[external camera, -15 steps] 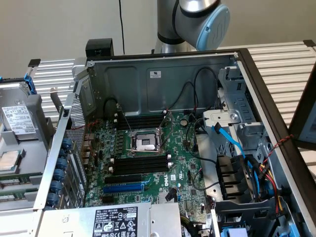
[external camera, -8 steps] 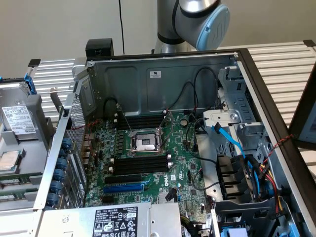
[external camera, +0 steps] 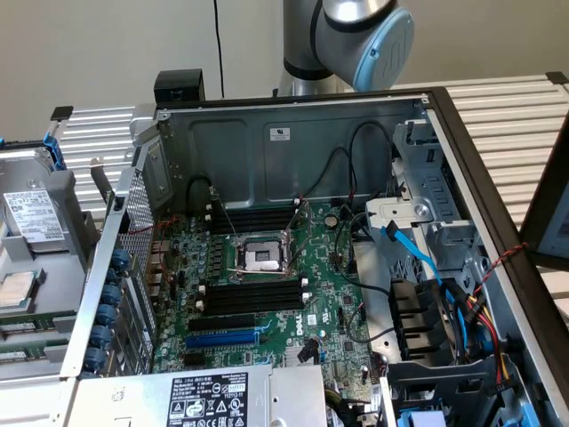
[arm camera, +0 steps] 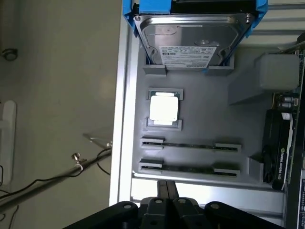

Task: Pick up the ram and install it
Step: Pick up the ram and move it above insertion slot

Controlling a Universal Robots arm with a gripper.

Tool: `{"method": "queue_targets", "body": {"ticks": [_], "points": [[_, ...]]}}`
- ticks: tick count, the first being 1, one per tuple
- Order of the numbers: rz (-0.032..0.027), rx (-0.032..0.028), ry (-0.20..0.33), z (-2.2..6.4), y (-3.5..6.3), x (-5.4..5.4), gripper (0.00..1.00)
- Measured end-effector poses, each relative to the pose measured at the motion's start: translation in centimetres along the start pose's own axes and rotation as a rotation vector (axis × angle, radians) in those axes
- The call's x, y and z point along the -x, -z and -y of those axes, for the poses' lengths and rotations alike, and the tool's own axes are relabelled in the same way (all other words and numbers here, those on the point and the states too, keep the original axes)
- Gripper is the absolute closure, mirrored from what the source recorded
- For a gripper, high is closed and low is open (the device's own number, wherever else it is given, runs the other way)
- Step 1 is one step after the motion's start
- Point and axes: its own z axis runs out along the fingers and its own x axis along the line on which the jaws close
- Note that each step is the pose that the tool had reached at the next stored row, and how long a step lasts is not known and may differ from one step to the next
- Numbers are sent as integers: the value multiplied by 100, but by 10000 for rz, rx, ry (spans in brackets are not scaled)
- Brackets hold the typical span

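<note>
**Ram (arm camera: 190, 145) stands on edge in its holder, untouched**

An open computer case (external camera: 293, 133) lies beside a grey tray (arm camera: 205, 114). The tray holds a hard drive (arm camera: 190, 33), a processor (arm camera: 164, 109) and two sticks in clips. The gripper (arm camera: 167, 186), fingers pressed together on nothing, hovers near the closer stick (arm camera: 188, 168).

Plain beige wall (external camera: 89, 44), slatted tabletop (external camera: 507, 116)

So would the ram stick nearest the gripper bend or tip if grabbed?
Probably stiff: the ram stick is a flat board standing on edge. Likely light, being so thin. Its gray holders cradle both ends, so it shouldn't tip until lifted.
</note>
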Motion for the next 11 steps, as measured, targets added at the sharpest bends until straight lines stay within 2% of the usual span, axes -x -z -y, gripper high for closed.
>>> {"method": "queue_targets", "body": {"ticks": [11], "points": [[-74, -244, 1990, 2, -60, 7, 90]]}}
